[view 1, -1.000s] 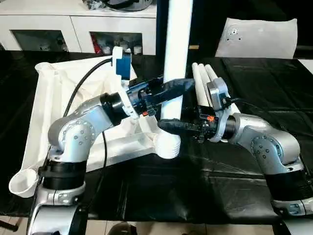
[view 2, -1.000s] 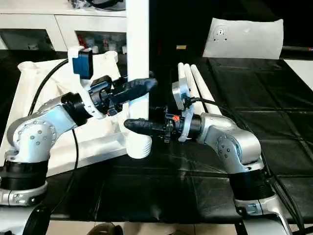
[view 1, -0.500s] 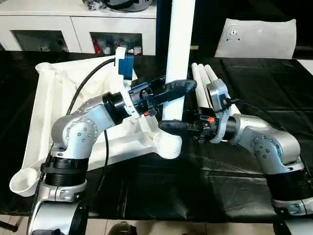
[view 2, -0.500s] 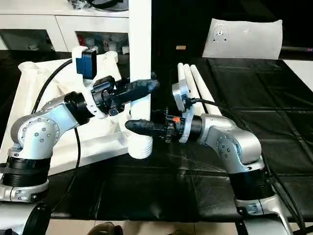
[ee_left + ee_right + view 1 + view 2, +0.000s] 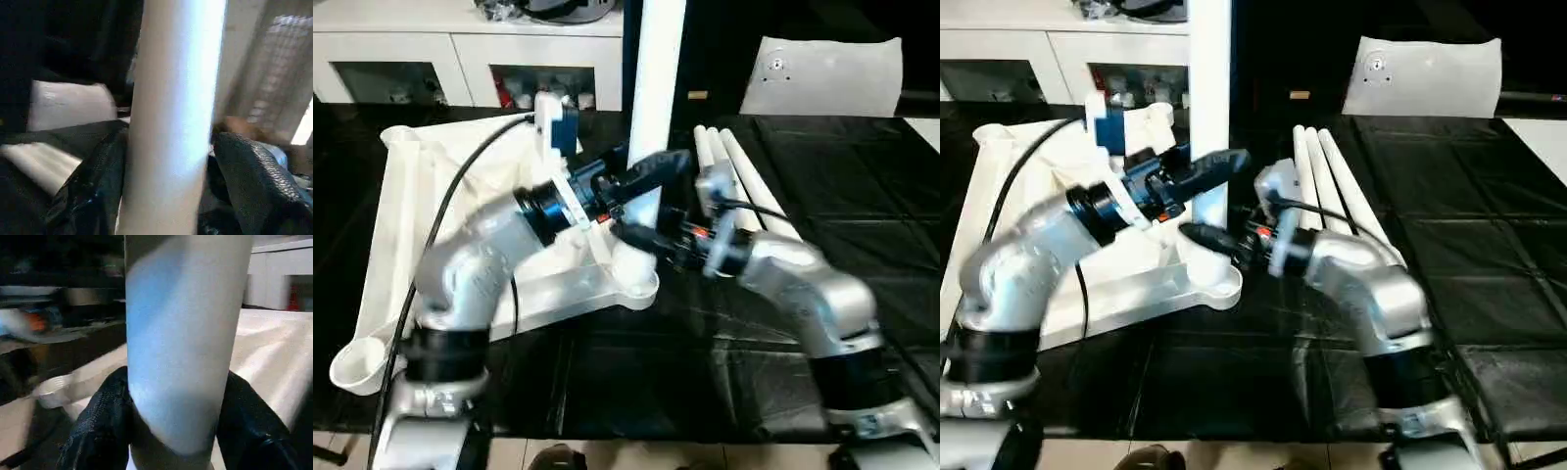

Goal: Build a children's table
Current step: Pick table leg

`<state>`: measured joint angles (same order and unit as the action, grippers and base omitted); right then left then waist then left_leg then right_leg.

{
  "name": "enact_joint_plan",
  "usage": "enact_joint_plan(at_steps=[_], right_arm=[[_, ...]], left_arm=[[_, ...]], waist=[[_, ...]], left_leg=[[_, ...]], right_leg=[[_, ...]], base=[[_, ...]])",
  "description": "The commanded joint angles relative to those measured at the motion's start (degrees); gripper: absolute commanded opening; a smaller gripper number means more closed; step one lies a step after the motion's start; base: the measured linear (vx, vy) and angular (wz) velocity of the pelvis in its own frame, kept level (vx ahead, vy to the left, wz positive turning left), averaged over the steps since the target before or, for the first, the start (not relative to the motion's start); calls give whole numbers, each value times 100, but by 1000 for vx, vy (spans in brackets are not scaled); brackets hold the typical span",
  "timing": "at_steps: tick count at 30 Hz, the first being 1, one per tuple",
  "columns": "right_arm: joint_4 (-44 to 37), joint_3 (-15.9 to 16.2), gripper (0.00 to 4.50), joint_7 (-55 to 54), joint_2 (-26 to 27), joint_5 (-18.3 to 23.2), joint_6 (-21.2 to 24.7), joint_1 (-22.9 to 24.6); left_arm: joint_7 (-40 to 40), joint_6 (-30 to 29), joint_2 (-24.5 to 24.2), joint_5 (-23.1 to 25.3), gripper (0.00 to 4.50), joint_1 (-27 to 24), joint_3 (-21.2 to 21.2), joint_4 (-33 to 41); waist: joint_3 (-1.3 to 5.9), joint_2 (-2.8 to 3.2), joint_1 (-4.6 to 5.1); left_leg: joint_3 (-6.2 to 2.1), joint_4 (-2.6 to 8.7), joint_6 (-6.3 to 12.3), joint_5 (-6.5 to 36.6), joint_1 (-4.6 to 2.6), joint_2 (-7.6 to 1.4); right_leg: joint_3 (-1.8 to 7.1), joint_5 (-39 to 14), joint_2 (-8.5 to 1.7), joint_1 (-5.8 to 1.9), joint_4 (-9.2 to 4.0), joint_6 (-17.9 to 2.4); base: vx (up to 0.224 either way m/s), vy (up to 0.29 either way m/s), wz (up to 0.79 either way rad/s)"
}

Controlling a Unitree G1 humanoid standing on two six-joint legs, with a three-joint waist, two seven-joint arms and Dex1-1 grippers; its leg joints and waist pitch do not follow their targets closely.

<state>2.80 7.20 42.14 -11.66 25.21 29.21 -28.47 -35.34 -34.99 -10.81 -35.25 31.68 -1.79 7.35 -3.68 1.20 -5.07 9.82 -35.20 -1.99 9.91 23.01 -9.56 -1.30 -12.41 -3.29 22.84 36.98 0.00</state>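
The white table top (image 5: 421, 196) lies upside down on the black surface, ribbed side up. One white leg (image 5: 656, 78) is held upright over its near right corner socket (image 5: 631, 284). My left gripper (image 5: 651, 166) is shut on this leg at mid height; in the left wrist view the leg (image 5: 171, 117) sits between both fingers (image 5: 93, 186). My right gripper (image 5: 636, 235) is shut on the same leg just above the socket, and the right wrist view has the leg (image 5: 181, 357) clamped between its fingers (image 5: 102, 426). Three loose legs (image 5: 734, 171) lie side by side to the right.
A white cabinet with shelves (image 5: 411, 49) stands behind the work surface. A white bag (image 5: 822, 73) rests at the back right. The table top's near left corner socket (image 5: 357, 362) lies short of the front edge of the black surface.
Both arms are blurred with motion. The right forearm has swung left toward the leg and its wrist has turned. The ribbed part at the leg's base no longer shows clearly above the socket.
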Motion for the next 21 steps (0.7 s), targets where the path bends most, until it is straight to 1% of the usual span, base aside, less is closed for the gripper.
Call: enact_joint_plan(at_steps=[1, 3, 6, 7, 8, 9, 10, 12, 13, 14, 17, 21], right_arm=[[69, -131, 189, -295, 64, -122, -92, -81], [93, -137, 189, -481, 189, -181, -175, -104], [111, -100, 189, -583, 262, -281, -247, -93], [113, -83, 189, -617, 289, -319, -271, -84], [114, -68, 189, -641, 312, -344, -286, -78], [122, -57, 189, -669, 334, -361, -306, -78], [124, -53, 189, -678, 340, -366, -312, -78], [143, -22, 189, -739, 385, -403, -355, -89], [150, -11, 189, -765, 399, -426, -377, -92], [161, -10, 189, -780, 408, -438, -391, -97], [191, -30, 189, -835, 430, -459, -426, -111], [192, -46, 189, -847, 428, -500, -432, -104]], left_arm=[[193, 86, 54, 108, 305, 1, 121, 281], [523, 182, 213, 280, 279, -21, 133, 369], [843, 269, 403, 407, 269, -51, 125, 420], [992, 317, 511, 442, 254, -65, 101, 430], [1064, 394, 555, 550, 254, -93, 158, 429], [1141, 415, 599, 628, 229, -135, 223, 419], [1165, 422, 613, 653, 223, -148, 243, 415], [1301, 479, 620, 951, 220, -236, 495, 396], [1366, 469, 641, 1010, 213, -266, 554, 401], [1440, 466, 671, 1045, 195, -275, 567, 401], [1655, 519, 779, 1141, 191, -259, 510, 388], [1719, 562, 774, 1219, 186, -268, 502, 367]], waist=[[430, -45, 13], [423, -48, 19], [425, -59, 9], [419, -60, 12], [420, -68, 17], [421, -69, 18], [417, -83, 22], [422, -50, 20], [420, -61, 27], [422, -59, 26], [423, -60, 26], [423, -65, 24]], left_leg=[[-86, 395, -120, 847, -150, -284], [-91, 407, -122, 868, -146, -294], [-92, 402, -115, 877, -141, -291], [-92, 403, -104, 862, -128, -283], [-89, 401, -88, 835, -122, -278], [-88, 398, -83, 844, -125, -280], [-87, 400, -74, 851, -121, -281], [-97, 400, -66, 866, -123, -286], [-96, 404, -79, 913, -129, -289], [-95, 404, -89, 925, -129, -287], [-95, 398, -82, 876, -123, -285], [-95, 397, -62, 860, -121, -282]], right_leg=[[210, -681, -401, -263, -466, -1103], [214, -712, -400, -256, -473, -1084], [216, -710, -404, -265, -474, -1042], [214, -701, -399, -264, -481, -1027], [216, -686, -395, -267, -484, -1004], [218, -692, -397, -265, -486, -997], [220, -713, -399, -264, -495, -990], [218, -752, -399, -256, -493, -949], [218, -794, -399, -252, -498, -941], [218, -804, -396, -252, -498, -943], [217, -689, -394, -254, -492, -967], [216, -655, -393, -255, -490, -969]], base=[[0, 0, 0], [0, 0, 0], [0, 0, 0], [0, 0, 0], [0, 0, 0], [0, 0, 0], [0, 0, 0], [0, 0, 0], [0, 0, 0], [0, 0, 0], [0, 0, 0], [0, 0, 0]])
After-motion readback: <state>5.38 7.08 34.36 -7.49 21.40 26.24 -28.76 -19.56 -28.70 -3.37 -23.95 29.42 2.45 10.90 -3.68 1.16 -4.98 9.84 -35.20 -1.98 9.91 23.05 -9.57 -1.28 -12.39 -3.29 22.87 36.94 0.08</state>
